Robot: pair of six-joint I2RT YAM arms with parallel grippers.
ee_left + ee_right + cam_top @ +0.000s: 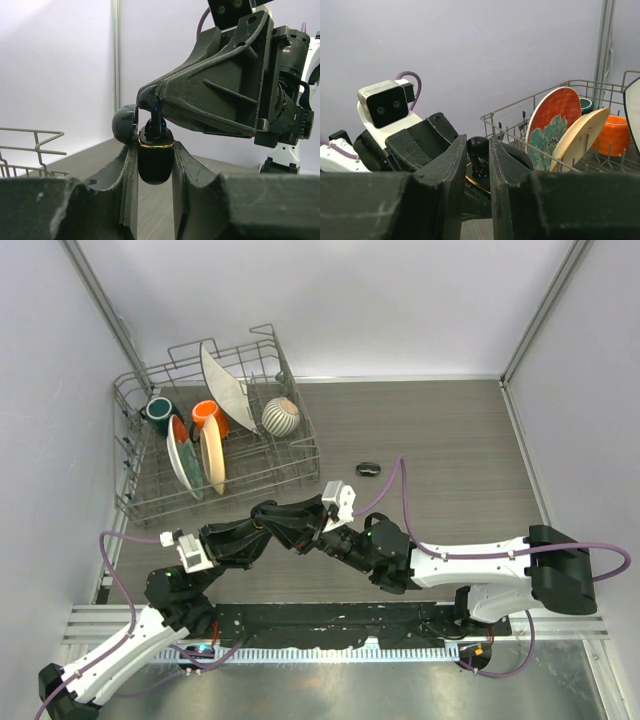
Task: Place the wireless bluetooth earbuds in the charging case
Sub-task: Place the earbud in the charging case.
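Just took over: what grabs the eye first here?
Mid-table, the left gripper clamps the open charging case while the right gripper pinches an earbud at its opening. At far left stands a dish rack of plates and cups; a small black item lies alone beyond the arms.

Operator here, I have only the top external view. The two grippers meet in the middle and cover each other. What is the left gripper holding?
Observer: In its wrist view, the left gripper is shut on a black charging case, which it holds upright.
Operator: Does the right gripper carry something?
Observer: Yes. The right gripper pinches one glossy black earbud, directly above that case.
Operator: Is the earbud seated inside?
Observer: Not fully, it seems. Its stem reaches the gold rim of the case, but its head stands above the rim.
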